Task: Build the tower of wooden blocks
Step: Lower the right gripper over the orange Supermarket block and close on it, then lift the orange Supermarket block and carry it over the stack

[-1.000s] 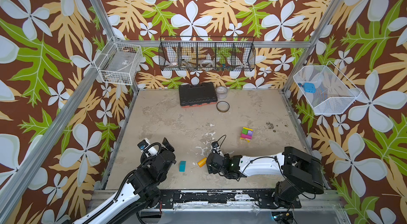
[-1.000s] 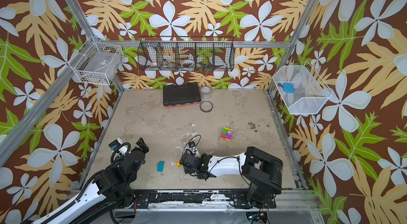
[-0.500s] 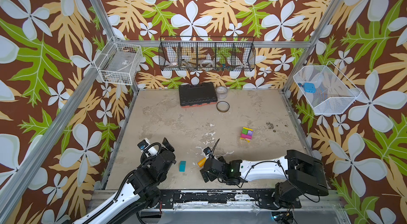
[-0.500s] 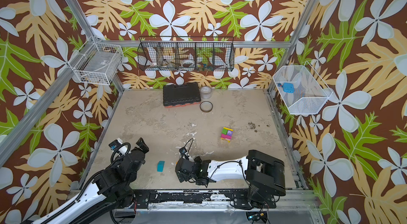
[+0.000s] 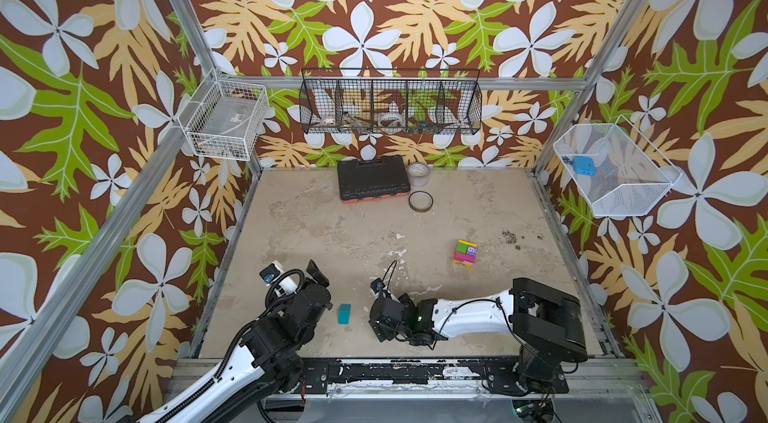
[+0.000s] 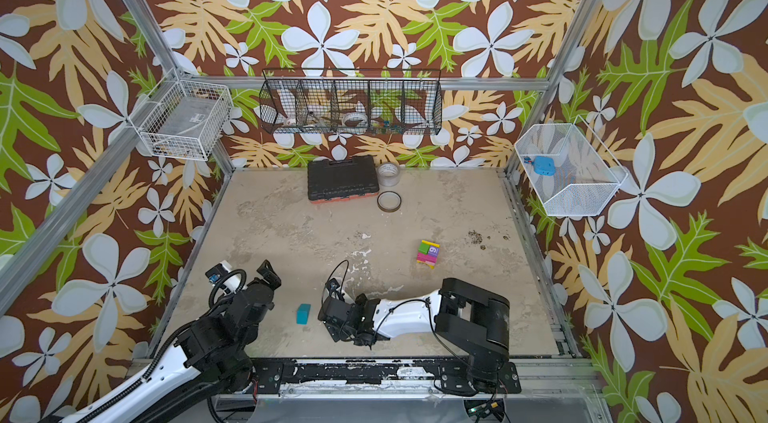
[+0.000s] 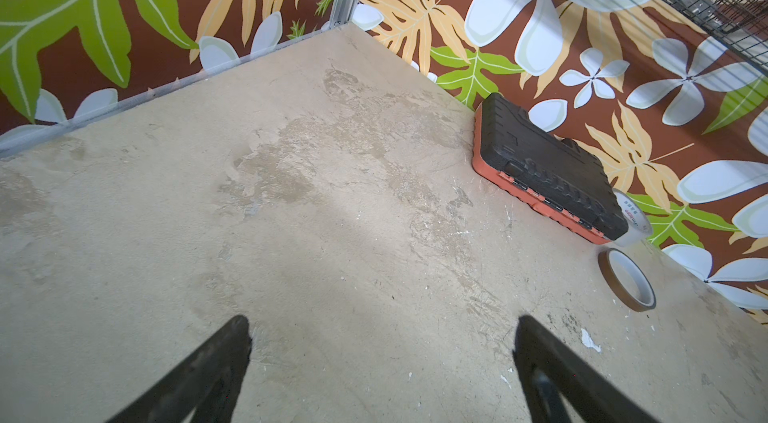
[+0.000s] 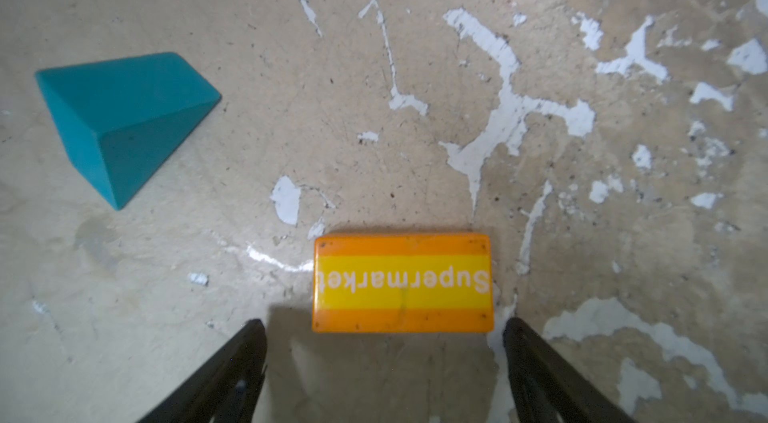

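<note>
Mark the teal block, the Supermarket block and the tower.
teal block point(image 8: 133, 92): right wrist view, on its lighter upper face.
Supermarket block point(image 8: 403, 283): right wrist view, on the yellow lettered band.
tower point(image 5: 465, 253): in a top view, middle of the stack.

Brown wallpaper point(image 5: 374, 5) with white flowers and green leaves covers the walls between aluminium rails point(image 5: 523, 84). Wire baskets point(image 5: 457, 109) hang there. The beige surface point(image 5: 324, 234) is scuffed.

A: What lies on the tabletop point(image 5: 316, 234)?

B: At the back, a black tool case point(image 5: 372, 178), with a clear tape roll point(image 5: 417, 174) and a brown tape ring point(image 5: 420, 201) beside it. Mid-right, the tower point(image 5: 465, 253). Up front, a teal block point(image 5: 344, 313) and an orange block point(image 8: 402, 283).
</note>
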{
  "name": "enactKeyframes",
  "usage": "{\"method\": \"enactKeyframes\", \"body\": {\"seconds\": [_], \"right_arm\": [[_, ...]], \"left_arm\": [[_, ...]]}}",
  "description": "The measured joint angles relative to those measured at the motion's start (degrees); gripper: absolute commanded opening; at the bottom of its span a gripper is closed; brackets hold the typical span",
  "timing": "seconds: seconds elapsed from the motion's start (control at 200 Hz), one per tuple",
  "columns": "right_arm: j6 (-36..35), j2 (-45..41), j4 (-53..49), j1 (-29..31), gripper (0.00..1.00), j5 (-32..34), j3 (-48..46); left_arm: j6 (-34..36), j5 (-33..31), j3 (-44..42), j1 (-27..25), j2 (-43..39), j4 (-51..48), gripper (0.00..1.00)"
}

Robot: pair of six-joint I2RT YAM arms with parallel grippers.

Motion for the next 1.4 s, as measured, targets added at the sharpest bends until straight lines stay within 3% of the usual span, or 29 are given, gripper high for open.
{"method": "enactKeyframes", "body": {"seconds": [0.361,0.867,1.127,1.403], "right_arm": [[-0.9,1.2,1.9,-1.2,0.74,0.3,0.4],[0.5,-0.7,0.1,-1.9,0.47,-1.1,0.2],[3.4,-16.8,-5.4,-6.2,0.42,0.1,-4.0],[4.9,-36.8,-13.3,-16.1,0.39,5.8,-6.8]], "left_arm": [[0.2,0.0,0.0,0.0,0.0,0.2,1.00],[0.3,0.2,0.0,0.0,0.0,0.3,1.00],[2.9,1.7,-0.3,0.0,0.3,3.1,1.00],[14.4,12.4,-1.9,0.0,2.6,13.1,1.00]]}}
